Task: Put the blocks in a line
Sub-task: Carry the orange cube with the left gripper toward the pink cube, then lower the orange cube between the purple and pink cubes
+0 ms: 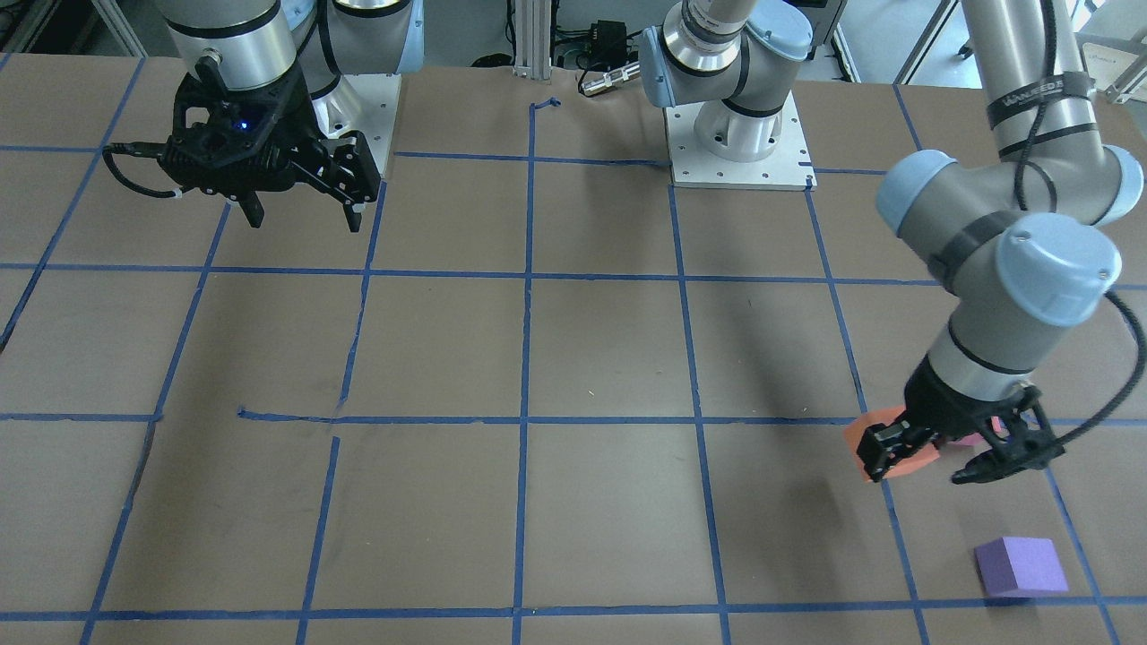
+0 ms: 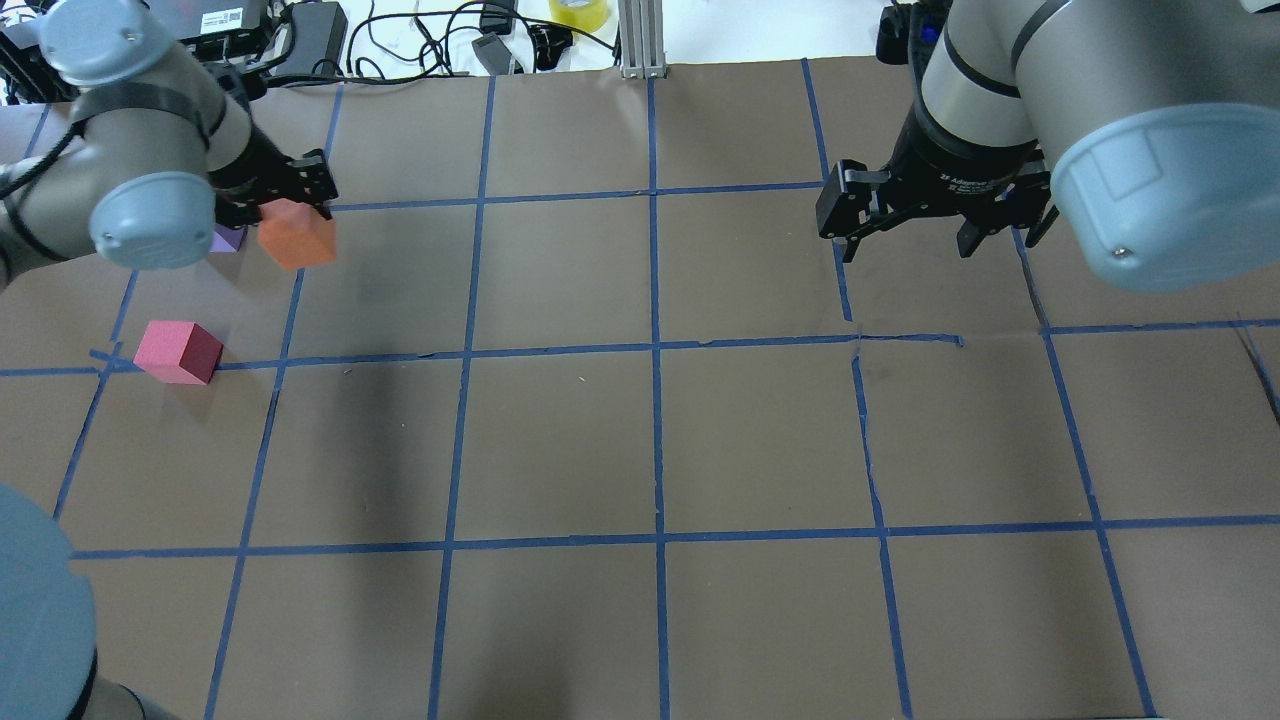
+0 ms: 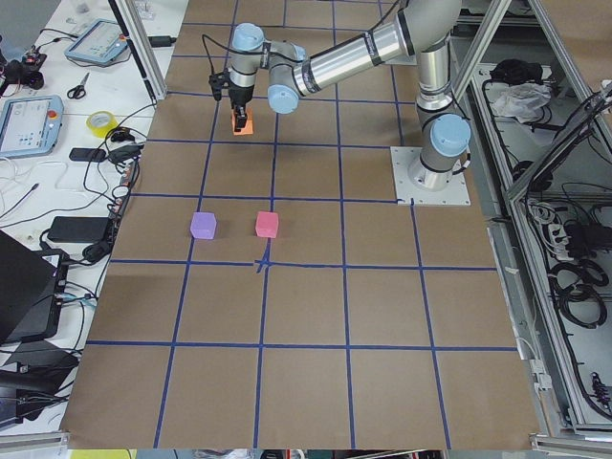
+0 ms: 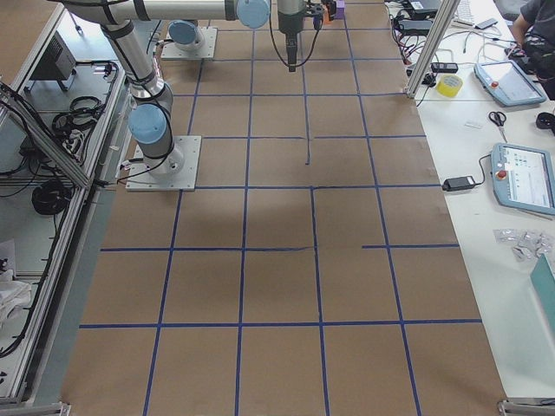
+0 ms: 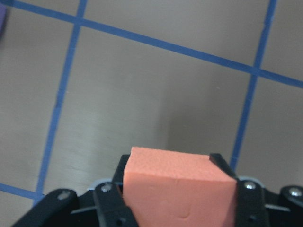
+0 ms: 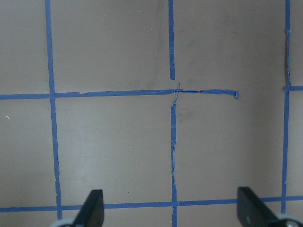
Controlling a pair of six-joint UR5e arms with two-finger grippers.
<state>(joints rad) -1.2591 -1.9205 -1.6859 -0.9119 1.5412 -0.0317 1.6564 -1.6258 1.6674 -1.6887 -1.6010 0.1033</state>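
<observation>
My left gripper (image 2: 290, 215) is shut on the orange block (image 2: 296, 236) and holds it above the table at the far left. The left wrist view shows the orange block (image 5: 180, 189) clamped between both fingers. The red-pink block (image 2: 180, 352) rests on the table nearer the robot, by a tape crossing. The purple block (image 2: 228, 239) lies beyond it, mostly hidden behind the left wrist in the overhead view, and shows clearly in the front-facing view (image 1: 1021, 566). My right gripper (image 2: 905, 240) hangs open and empty over the right half, far from the blocks.
The table (image 2: 650, 430) is brown paper with a blue tape grid. Cables, a power brick and a yellow tape roll (image 2: 578, 12) lie beyond the far edge. The two arm bases (image 1: 739, 134) stand at the robot's side.
</observation>
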